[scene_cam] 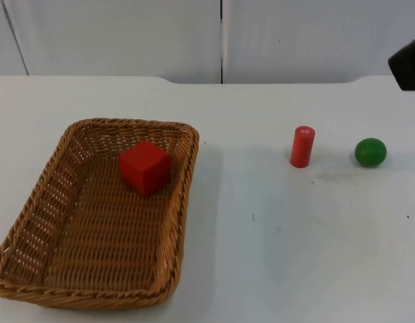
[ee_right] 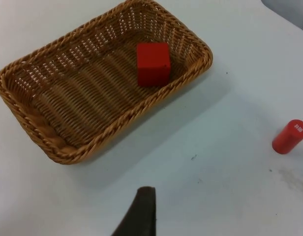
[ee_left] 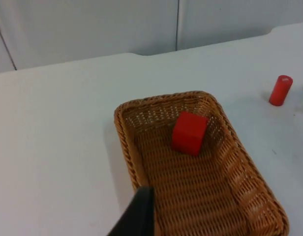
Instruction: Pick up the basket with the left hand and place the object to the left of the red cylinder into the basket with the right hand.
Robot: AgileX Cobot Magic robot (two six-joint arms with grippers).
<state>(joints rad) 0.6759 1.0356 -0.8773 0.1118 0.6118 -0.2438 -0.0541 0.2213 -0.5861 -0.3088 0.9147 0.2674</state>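
Top view – basket (scene_cam: 93,269): rests flat on the surface (scene_cam: 275,256), long axis running toward and away from the camera; not lifted.
Top view – cube (scene_cam: 145,168): red, lies inside the basket at its far end.
Top view – cylinder (scene_cam: 302,146): red, upright, well apart from the basket on its right; the cube lies to its left.
Top view – ball (scene_cam: 370,152): green, near the cylinder on its right.
Top view – right arm (scene_cam: 408,64): a dark part enters at the upper corner, well apart from all items.
Left wrist view – left gripper: held high, short of the basket (ee_left: 225,147); one fingertip (ee_left: 139,214) overlaps the left rim in the picture. Jaw state: part open.
Right wrist view – right gripper: held high, fingers outside the top view; cube (ee_right: 153,64) lies ahead. Jaw state: part open.
Judgement: the left gripper is nearer the basket rim.
Writing: faint white mark on the cylinder cap, unreadable.
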